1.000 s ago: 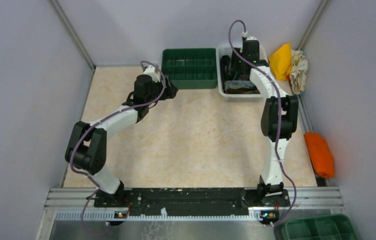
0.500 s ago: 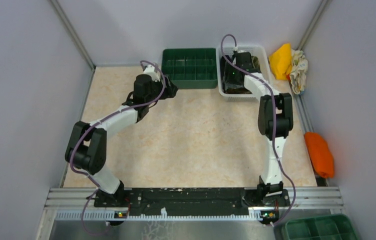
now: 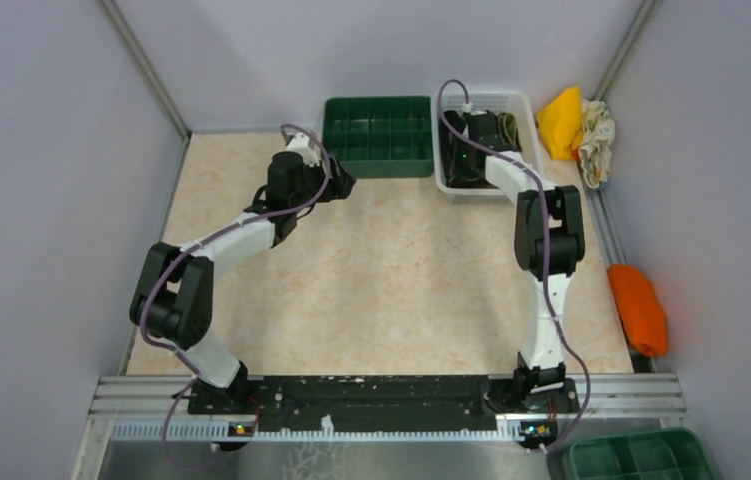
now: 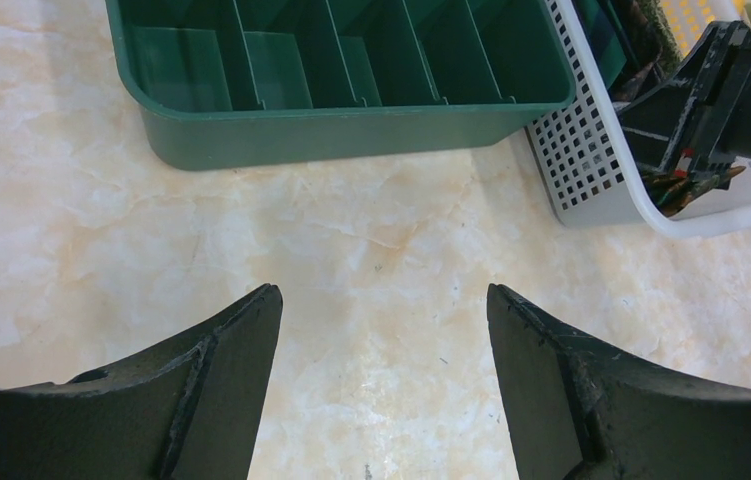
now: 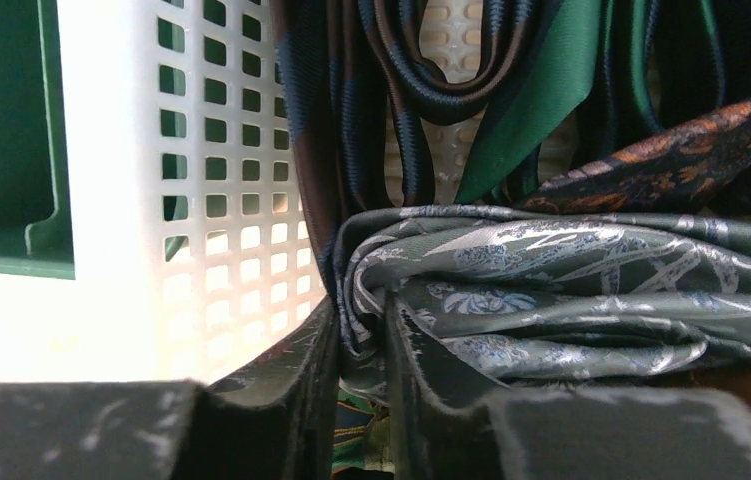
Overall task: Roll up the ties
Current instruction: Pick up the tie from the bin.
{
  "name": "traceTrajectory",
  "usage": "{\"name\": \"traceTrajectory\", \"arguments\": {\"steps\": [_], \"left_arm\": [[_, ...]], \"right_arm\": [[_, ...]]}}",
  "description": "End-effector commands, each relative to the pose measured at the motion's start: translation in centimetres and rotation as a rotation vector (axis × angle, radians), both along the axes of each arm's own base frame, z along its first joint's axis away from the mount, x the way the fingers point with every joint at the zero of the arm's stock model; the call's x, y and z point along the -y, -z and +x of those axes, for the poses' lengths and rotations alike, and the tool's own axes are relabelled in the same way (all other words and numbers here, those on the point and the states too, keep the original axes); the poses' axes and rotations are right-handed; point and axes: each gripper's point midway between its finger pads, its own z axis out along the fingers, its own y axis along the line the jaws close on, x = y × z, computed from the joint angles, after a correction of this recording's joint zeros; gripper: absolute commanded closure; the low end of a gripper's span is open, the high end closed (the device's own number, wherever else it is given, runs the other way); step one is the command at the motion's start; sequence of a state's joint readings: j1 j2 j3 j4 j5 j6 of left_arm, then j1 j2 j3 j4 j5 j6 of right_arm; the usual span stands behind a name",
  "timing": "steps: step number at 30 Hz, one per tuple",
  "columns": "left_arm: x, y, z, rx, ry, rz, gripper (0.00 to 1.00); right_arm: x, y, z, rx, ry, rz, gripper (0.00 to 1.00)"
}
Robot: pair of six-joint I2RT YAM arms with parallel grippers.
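Several ties lie heaped in the white basket point(image 3: 529, 108). Uppermost in the right wrist view is a grey tie point(image 5: 571, 280) with a pale floral pattern. Behind it are a green and navy striped tie point(image 5: 531, 110) and a dark one with orange figures point(image 5: 671, 160). My right gripper point(image 5: 361, 320) is down inside the basket point(image 5: 221, 180), its jaws pinched on a fold of the grey tie. From above, the right gripper point(image 3: 471, 135) hides most of the heap. My left gripper point(image 4: 383, 300) is open over the bare table, holding nothing, just short of the green tray point(image 4: 331, 120).
The green divided tray point(image 3: 378, 135) stands at the back, left of the basket. A yellow cloth point(image 3: 561, 120) and a patterned cloth point(image 3: 597, 135) lie at the back right. An orange cloth point(image 3: 637, 305) lies along the right wall. Another green tray point(image 3: 641, 455) sits at the near right.
My right arm has dropped into the basket. Its jaws have closed onto the grey tie. The left arm has not moved.
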State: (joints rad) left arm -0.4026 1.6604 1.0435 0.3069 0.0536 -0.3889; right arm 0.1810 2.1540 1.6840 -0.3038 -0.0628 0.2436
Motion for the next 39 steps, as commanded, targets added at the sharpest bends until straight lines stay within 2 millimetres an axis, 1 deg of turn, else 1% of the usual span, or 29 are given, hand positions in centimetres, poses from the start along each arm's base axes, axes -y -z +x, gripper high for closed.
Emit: {"name": "traceTrajectory", "arguments": {"steps": [1,2,4,6,8,9,11,14,16,18,20,22,29,31,32,34,36,37,39], "left_arm": [[-0.3,0.1,-0.2,0.0,-0.003,-0.005,0.19],[-0.3,0.2,-0.2,-0.003,-0.003,-0.003,0.19],[-0.4,0.3,-0.3,-0.006,-0.004,-0.001,0.2],[-0.4,0.4,-0.4,-0.01,-0.008,-0.001,0.21],[-0.5,0.4,-0.4,-0.014,-0.009,-0.001,0.21],[-0.5,0.4,-0.4,-0.016,-0.011,-0.002,0.21],[-0.4,0.3,-0.5,-0.014,-0.008,-0.005,0.21],[-0.5,0.2,-0.6,-0.013,-0.009,-0.004,0.21],[-0.6,0.3,-0.6,-0.014,-0.01,-0.003,0.22],[-0.6,0.3,-0.7,-0.015,-0.012,-0.003,0.22],[-0.7,0.5,-0.7,-0.018,-0.013,-0.001,0.22],[-0.6,0.8,-0.7,-0.024,-0.013,0.0,0.22],[-1.0,1.7,-0.7,-0.046,-0.03,0.013,0.22],[-1.2,1.9,-0.7,-0.05,-0.04,0.022,0.22],[-1.3,1.9,-0.7,-0.051,-0.044,0.026,0.22],[-1.5,2.2,-0.6,-0.057,-0.052,0.033,0.22],[-1.5,2.3,-0.6,-0.063,-0.052,0.036,0.23],[-1.9,2.4,-0.4,-0.062,-0.077,0.047,0.23],[-2.0,2.6,-0.3,-0.067,-0.084,0.055,0.23]], "right_arm": [[-0.3,-4.0,2.1,0.102,-0.003,-0.005,0.9],[-0.2,-4.2,2.3,0.108,0.001,-0.009,1.0],[0.1,-4.9,2.7,0.129,0.012,-0.022,1.0],[0.3,-6.3,3.1,0.163,0.019,-0.03,1.0],[0.3,-8.4,3.3,0.206,0.02,-0.027,1.0],[0.3,-9.9,3.2,0.237,0.02,-0.023,1.0],[0.4,-12.5,2.9,0.285,0.02,-0.014,1.0],[0.5,-15.6,1.9,0.345,0.018,-0.005,1.0],[0.5,-17.0,1.1,0.371,0.011,0.005,1.0],[0.5,-17.4,0.7,0.378,0.006,0.01,1.0],[0.4,-17.2,0.6,0.368,0.0,0.005,1.0],[0.4,-16.0,0.8,0.334,-0.009,-0.006,1.0],[-0.2,-9.4,1.7,0.2,-0.033,-0.017,1.0],[-0.2,-8.4,1.9,0.181,-0.033,-0.021,1.0],[-0.3,-8.0,1.9,0.175,-0.037,-0.023,0.97],[-0.3,-7.6,1.9,0.167,-0.046,-0.026,0.79],[-0.5,-7.2,1.7,0.158,-0.061,-0.026,0.67],[-0.4,-6.9,1.6,0.15,-0.061,-0.026,0.64],[-0.4,-6.3,1.2,0.136,-0.064,-0.027,0.62]]}}
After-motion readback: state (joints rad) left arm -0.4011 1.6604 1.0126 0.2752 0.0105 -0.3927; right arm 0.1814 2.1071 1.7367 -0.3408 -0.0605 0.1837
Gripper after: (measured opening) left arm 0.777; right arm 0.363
